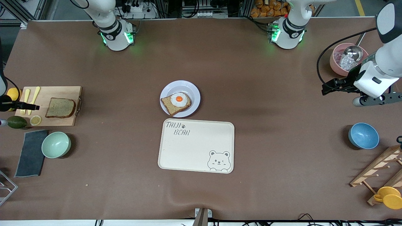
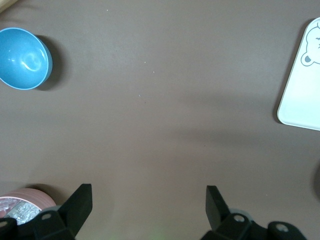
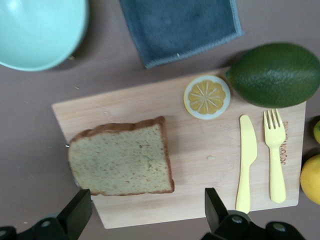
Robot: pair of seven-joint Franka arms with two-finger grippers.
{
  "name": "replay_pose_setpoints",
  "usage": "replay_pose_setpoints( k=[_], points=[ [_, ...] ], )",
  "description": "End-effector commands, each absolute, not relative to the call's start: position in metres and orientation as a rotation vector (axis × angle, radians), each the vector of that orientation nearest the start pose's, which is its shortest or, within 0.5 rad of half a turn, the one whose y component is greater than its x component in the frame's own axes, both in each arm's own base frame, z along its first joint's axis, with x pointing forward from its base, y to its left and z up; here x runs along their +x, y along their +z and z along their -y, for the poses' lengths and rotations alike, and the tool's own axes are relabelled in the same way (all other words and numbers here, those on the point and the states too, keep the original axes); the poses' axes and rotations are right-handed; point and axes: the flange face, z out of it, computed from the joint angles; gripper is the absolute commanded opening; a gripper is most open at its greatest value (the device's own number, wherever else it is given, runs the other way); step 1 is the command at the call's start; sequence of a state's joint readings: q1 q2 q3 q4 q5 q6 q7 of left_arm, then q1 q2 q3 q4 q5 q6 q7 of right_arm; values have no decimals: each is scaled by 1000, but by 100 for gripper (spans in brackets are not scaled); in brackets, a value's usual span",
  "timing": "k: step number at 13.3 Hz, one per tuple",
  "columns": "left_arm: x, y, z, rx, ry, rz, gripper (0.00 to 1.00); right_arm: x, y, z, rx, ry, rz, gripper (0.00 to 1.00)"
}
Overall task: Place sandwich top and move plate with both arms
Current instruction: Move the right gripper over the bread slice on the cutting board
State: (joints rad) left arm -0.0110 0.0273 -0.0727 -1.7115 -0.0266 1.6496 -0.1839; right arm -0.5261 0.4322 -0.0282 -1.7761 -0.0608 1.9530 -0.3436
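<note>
Front view. The brown surface [image 1: 125, 175] carries the plate [image 1: 192, 88] at its middle, holding a bread slice topped with a fried egg [image 1: 179, 99]. Just beside the plate, nearer the camera, lies a cream tray [image 1: 188, 153] lettered "TAIJI BEAR" with a bear face drawn in one corner. The sandwich top [image 1: 60, 107] lies flat on a wooden cutting board [image 1: 59, 92] at the right arm's end of the surface, well apart from the plate. On the same board: a yellow knife and fork pair [image 1: 30, 99] and a lemon slice [image 1: 35, 120]. Beside the board sit an avocado [image 1: 16, 122], a grey cloth [image 1: 31, 153] and a mint bowl [image 1: 56, 144]. The right gripper [image 1: 34, 107] hangs over the board's cutlery end. The left gripper [image 1: 326, 88] hangs over bare surface at the left arm's end, near a pink bowl [image 1: 336, 62] holding a metal ladle; a blue bowl [image 1: 363, 135] sits nearer the camera.

Left wrist view. Jaws of the left gripper [image 2: 149, 205] stand wide apart, nothing between them, over bare brown surface. The blue bowl [image 2: 22, 57] and the bear corner of the tray [image 2: 300, 95] show at the edges.

Right wrist view. Jaws of the right gripper [image 3: 148, 207] stand wide apart above the board [image 3: 200, 150], just off the crust edge of the sandwich top [image 3: 122, 162]. Faint writing on the board by the fork is unreadable.
</note>
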Motion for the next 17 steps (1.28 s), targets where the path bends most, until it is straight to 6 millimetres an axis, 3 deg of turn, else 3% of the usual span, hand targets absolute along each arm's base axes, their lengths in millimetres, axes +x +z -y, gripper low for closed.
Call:
replay_pose_setpoints(
  k=[1, 6, 9, 14, 17],
  points=[
    [564, 544, 52, -3164, 132, 189, 100, 520, 277, 339, -3010, 358, -223, 100],
    [572, 527, 56, -3159, 163, 182, 100, 515, 251, 347, -2988, 377, -223, 100],
    [575, 521, 55, -3155, 164, 183, 100, 506, 221, 356, -2965, 396, -158, 100],
    [577, 519, 53, -3152, 158, 187, 100, 503, 193, 346, -2927, 453, -97, 100],
    [579, 516, 51, -3151, 166, 192, 100, 499, 187, 344, -2916, 470, -92, 100]
  ],
)
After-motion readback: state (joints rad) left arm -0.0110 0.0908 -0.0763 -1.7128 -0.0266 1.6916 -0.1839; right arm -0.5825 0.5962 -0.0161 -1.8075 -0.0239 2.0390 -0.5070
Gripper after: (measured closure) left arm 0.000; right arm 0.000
